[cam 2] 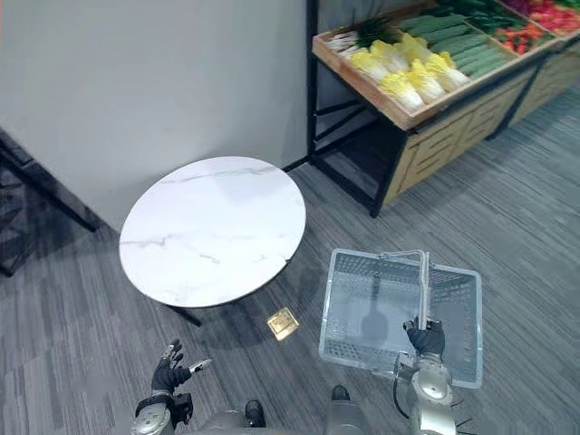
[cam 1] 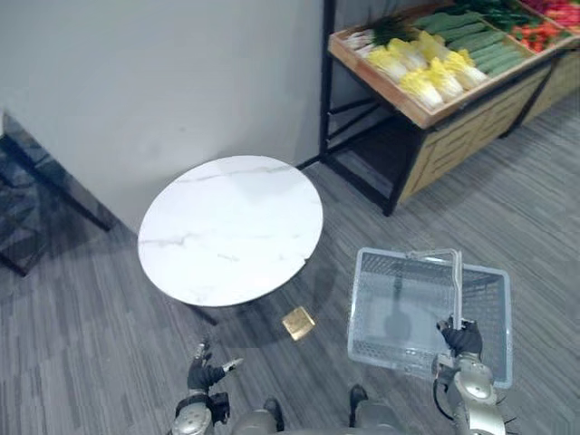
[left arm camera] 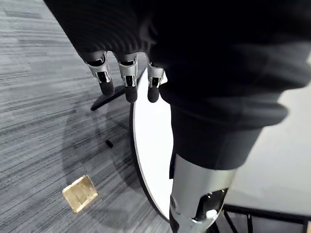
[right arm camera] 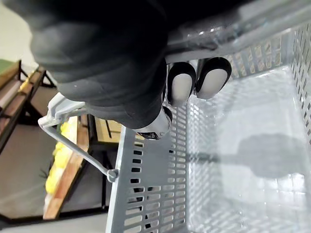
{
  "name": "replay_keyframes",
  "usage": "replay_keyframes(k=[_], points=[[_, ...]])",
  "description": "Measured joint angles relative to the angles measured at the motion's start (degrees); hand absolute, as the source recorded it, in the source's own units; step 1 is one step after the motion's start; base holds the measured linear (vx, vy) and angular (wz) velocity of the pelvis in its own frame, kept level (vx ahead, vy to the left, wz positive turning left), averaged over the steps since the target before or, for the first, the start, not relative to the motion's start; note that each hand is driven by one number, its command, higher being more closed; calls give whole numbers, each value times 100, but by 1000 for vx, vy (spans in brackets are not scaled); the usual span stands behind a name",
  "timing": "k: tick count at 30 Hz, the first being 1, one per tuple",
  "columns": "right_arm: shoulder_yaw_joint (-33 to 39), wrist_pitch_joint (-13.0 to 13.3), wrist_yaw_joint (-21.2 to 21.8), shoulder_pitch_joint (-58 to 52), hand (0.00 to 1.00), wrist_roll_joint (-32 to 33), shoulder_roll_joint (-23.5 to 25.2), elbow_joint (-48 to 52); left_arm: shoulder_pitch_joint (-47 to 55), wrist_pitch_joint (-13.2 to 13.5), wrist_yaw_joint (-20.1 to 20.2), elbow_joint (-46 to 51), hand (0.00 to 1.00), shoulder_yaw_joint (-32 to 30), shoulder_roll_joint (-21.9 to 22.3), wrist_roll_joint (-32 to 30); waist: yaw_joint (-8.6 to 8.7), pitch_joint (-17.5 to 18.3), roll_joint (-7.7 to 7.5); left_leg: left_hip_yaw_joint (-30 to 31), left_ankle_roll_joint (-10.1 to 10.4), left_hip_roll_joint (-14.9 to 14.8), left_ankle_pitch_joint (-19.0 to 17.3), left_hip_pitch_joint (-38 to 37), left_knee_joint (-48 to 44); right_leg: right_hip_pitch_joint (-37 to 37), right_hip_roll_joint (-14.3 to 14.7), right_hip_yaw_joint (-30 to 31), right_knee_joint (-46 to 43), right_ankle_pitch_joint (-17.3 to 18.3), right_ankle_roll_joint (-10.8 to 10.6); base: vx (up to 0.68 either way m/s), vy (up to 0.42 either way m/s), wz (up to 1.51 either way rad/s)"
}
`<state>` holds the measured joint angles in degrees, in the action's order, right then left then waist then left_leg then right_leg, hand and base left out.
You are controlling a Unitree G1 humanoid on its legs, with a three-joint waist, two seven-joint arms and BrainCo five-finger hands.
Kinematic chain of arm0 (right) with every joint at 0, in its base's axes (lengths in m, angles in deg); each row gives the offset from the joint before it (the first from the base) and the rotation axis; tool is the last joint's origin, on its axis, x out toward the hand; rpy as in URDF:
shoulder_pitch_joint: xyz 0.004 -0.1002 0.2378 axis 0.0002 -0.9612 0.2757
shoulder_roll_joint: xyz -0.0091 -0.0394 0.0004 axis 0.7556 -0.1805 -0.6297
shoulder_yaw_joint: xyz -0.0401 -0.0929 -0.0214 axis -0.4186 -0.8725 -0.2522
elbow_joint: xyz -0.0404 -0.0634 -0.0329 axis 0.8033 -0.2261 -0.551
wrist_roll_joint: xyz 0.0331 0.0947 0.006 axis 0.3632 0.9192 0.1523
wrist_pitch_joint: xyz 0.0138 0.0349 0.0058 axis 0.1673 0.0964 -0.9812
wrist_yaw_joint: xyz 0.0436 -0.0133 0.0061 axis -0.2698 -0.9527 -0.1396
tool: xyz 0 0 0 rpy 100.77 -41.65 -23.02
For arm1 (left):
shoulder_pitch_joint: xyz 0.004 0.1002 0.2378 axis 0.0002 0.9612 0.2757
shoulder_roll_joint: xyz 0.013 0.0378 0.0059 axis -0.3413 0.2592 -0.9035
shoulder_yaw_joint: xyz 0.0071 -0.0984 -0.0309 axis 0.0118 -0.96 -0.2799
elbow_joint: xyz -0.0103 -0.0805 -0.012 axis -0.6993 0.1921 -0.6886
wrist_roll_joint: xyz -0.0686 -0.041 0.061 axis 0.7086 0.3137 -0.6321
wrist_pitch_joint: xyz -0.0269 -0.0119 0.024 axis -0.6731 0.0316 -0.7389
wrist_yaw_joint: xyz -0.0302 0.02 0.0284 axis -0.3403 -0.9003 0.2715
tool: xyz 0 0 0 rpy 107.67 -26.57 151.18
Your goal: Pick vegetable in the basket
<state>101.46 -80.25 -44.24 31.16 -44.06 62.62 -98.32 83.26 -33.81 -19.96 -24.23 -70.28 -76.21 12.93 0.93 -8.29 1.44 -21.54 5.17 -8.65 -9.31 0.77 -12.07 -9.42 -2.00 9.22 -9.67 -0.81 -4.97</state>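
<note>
- Near left: the left hand (cam 1: 207,372) hangs low, fingers loosely spread, holding nothing.
- Near right: the right hand (cam 1: 463,339) has its fingers curled round the handle (cam 1: 456,285) of a pale grey plastic basket (cam 1: 399,308), which has nothing in it.
- Middle: a brass floor plate (cam 1: 298,323) lies just near of a round white marble-look table (cam 1: 231,227).
- Far right: yellow napa cabbages (cam 1: 426,68), long green vegetables (cam 1: 471,36) and red vegetables (cam 1: 536,34) lie on a wooden display shelf (cam 1: 381,83), well apart from both hands.
- Progress: the basket is in hand, but I judge that reaching the shelf, picking a vegetable and putting it in the basket are all left to do.
</note>
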Motion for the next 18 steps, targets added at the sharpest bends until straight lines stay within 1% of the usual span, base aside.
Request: replay_keyframes(k=[1,2,3,4,5,6,7,8,9,10,11,12,13,14,15,16,17,18], points=[[-13,0,-1,-17,100,-1,16,99,-9,1,-1,55,0,2,4,-6,-1,-17,-28,-146,8,-44,-38,-38,-8,-10,8,-20,72,4,-2,-41,26,-124],[-41,0,0,-21,100,-3,18,276,-40,2,-2,123,0,10,3,-12,0,-16,-25,-359,31,-100,-111,-110,19,-23,-40,-281,250,-58,160,-19,39,-120],[-49,12,1,-8,100,-7,13,359,-96,2,-5,135,0,7,-2,-12,9,-15,-23,-540,25,-148,-131,-139,47,-82,-124,-702,323,-75,414,0,55,-146],[-74,32,0,67,100,-7,-7,377,-153,2,-9,193,0,8,-13,-11,48,6,-2,-755,16,-169,-133,-193,181,-176,-359,-1552,334,-83,649,18,46,-111],[-108,47,-2,103,100,-7,-29,377,-184,2,-10,224,0,9,-18,-11,70,-4,-24,-899,15,-196,-130,-223,231,-204,-500,-2049,293,-103,725,57,29,-131],[-235,59,2,185,100,-14,-86,377,-226,5,-12,247,0,12,-29,-5,88,-33,-66,-1218,22,-269,-126,-318,287,-233,-795,-3024,177,-108,810,95,0,-146],[-362,60,6,269,100,-32,-101,375,-222,0,-14,243,0,15,-55,5,90,-53,-102,-1528,58,-303,-129,-466,318,-285,-921,-3512,64,-130,807,118,-5,-158],[-419,60,9,293,100,-63,-103,370,-218,-2,-14,242,0,15,-71,7,90,-50,-114,-1607,113,-308,-126,-530,309,-299,-903,-3524,55,-228,807,120,-17,-146],[-469,60,16,296,100,-132,-103,365,-226,-2,-12,242,0,16,-90,7,93,-48,-128,-1645,131,-295,-110,-645,300,-361,-837,-3325,27,-431,656,216,-76,-147],[-486,58,37,314,100,-140,-142,318,-286,-3,-12,226,0,31,-59,6,130,-74,-54,-1698,213,-356,-134,-846,281,-469,-676,-2997,-152,-390,357,234,-102,-133],[-485,57,48,310,100,-140,-157,318,-332,-2,-12,226,0,59,-56,6,143,-95,-12,-1738,236,-420,-140,-881,217,-501,-614,-2917,-240,-327,329,295,-153,-107],[-485,42,64,289,100,-136,-159,310,-452,-1,-8,221,0,77,-73,7,221,-142,9,-1748,255,-604,-151,-864,-191,-505,-533,-2819,-406,-158,348,255,-160,-69],[-483,0,92,257,100,-136,-161,304,-554,2,-10,218,0,79,-55,9,235,-140,11,-1694,252,-891,-151,-786,-889,-444,-426,-2680,-509,-3,394,327,-191,-83],[-482,-20,103,253,100,-135,-184,305,-606,17,-9,218,0,83,-43,10,252,-164,78,-1526,130,-1265,-72,-637,-1749,-269,-242,-2556,-542,141,430,226,-132,-72],[-483,-20,102,252,100,-135,-190,305,-608,19,-10,217,0,83,-43,12,251,-172,97,-1451,46,-1361,-18,-601,-1987,-220,-185,-2512,-544,181,455,320,-124,-82],[-491,-18,101,249,100,-136,-201,305,-587,25,-18,202,0,79,-62,27,232,-192,128,-1098,-540,-1655,401,-392,-2836,-10,-8,-2317,-550,316,521,336,-73,-86],[-506,-15,68,258,100,-118,-226,314,-552,26,-81,152,0,77,-52,80,177,-208,101,-426,-604,-1673,659,-71,-3594,200,29,-2077,-525,483,580,401,-61,-92],[-509,-13,22,260,100,-111,-244,324,-555,25,-111,111,0,86,-25,81,141,-233,64,-106,-387,-1557,404,149,-3860,267,53,-1993,-520,559,574,330,30,-74]])
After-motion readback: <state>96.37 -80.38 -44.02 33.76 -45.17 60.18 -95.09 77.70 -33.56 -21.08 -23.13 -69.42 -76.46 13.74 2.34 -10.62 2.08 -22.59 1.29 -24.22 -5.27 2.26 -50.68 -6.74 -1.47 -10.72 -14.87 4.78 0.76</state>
